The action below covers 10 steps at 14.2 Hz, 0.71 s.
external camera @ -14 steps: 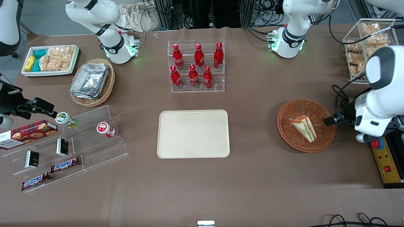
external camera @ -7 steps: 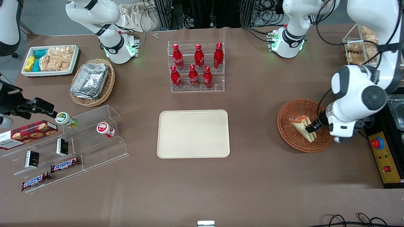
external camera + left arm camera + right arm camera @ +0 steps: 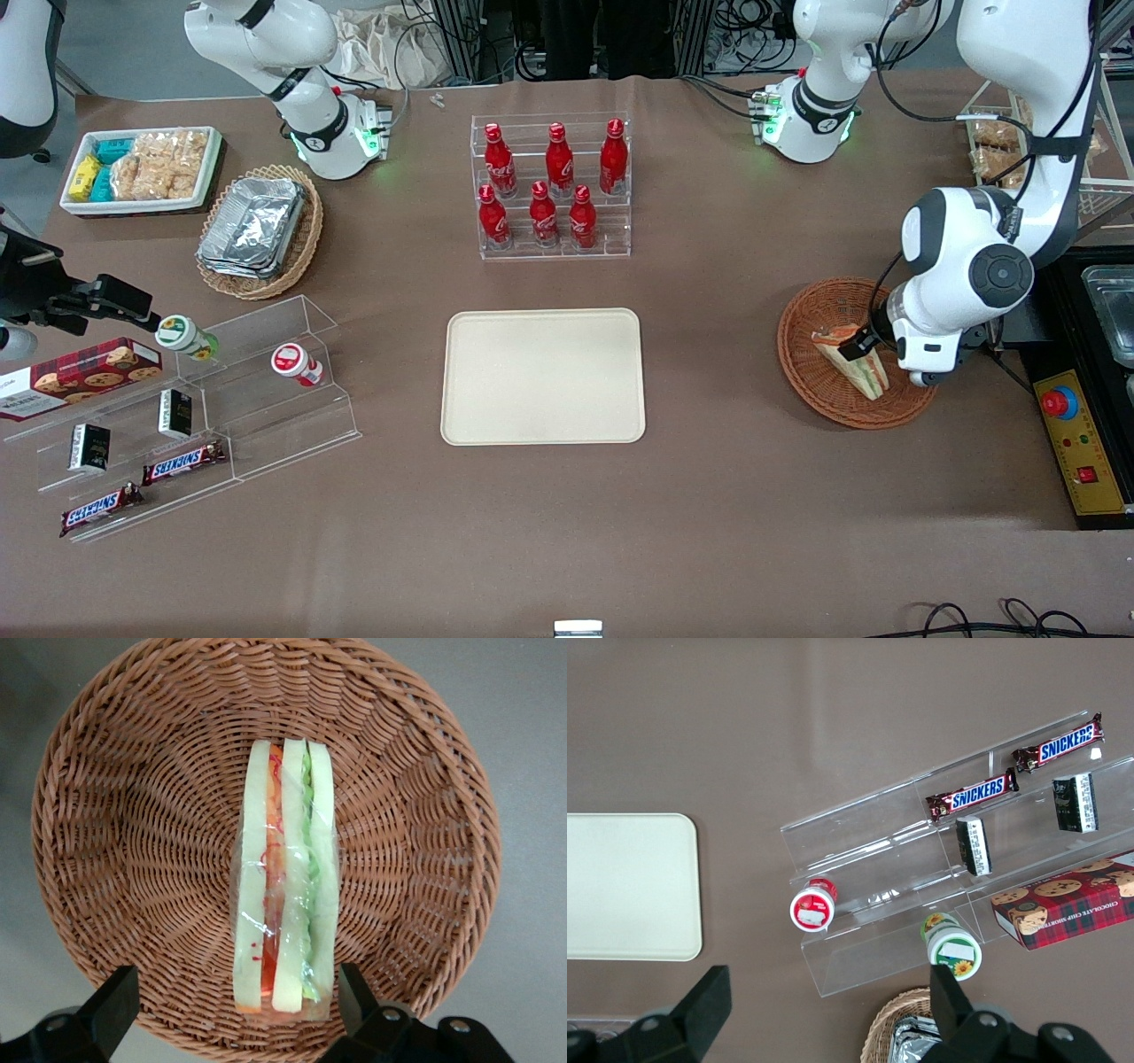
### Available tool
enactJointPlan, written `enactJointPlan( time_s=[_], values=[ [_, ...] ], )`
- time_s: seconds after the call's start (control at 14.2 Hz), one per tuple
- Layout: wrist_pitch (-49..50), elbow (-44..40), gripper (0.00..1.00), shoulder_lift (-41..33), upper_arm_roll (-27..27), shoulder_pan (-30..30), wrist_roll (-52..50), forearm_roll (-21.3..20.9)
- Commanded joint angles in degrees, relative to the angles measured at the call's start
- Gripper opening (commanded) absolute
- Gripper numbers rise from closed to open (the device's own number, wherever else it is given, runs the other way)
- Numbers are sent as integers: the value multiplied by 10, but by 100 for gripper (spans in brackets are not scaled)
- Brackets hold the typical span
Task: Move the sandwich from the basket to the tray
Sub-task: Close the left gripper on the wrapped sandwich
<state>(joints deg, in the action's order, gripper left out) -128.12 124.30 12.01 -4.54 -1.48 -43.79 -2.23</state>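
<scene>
The sandwich (image 3: 285,890) lies in the reddish-brown basket (image 3: 106,824) toward the working arm's end of the table, resting on its edge with the bread faces upright, its layered edge turned up toward the wrist camera. A clear film wrap covers it. The gripper (image 3: 237,1010) hovers directly over the wedge with its fingers (image 3: 113,1005) spread wide, one on each side of the wider end, gripping nothing.

Handling, by judgement: the item looks light and soft. The bread would crush under a firm squeeze, and the film may be slick. The sound hold is across the two bread faces near the thick end, with moderate pressure, so the layers are pressed together rather than sheared apart.

Clearance: the basket wall is low and slopes outward, so a short lift should clear the rim. The tray (image 3: 542,376) sits bare at mid-table, well apart from the basket, with open tablecloth between them. The bottle rack (image 3: 551,188) stands farther from the front camera than the tray, off the direct path.
</scene>
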Motion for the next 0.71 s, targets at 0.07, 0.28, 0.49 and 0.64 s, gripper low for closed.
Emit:
enactJointPlan(
  time_s=[0.07,0.28,0.49,0.64],
  values=[
    [-50,15,100,17,1,-1,-17,-13],
    [-78,16,77,34,1,-1,-48,-13],
    [-85,11,0,40,1,0,-86,-13],
    [-81,-3,0,39,1,0,-92,-12]
  ],
)
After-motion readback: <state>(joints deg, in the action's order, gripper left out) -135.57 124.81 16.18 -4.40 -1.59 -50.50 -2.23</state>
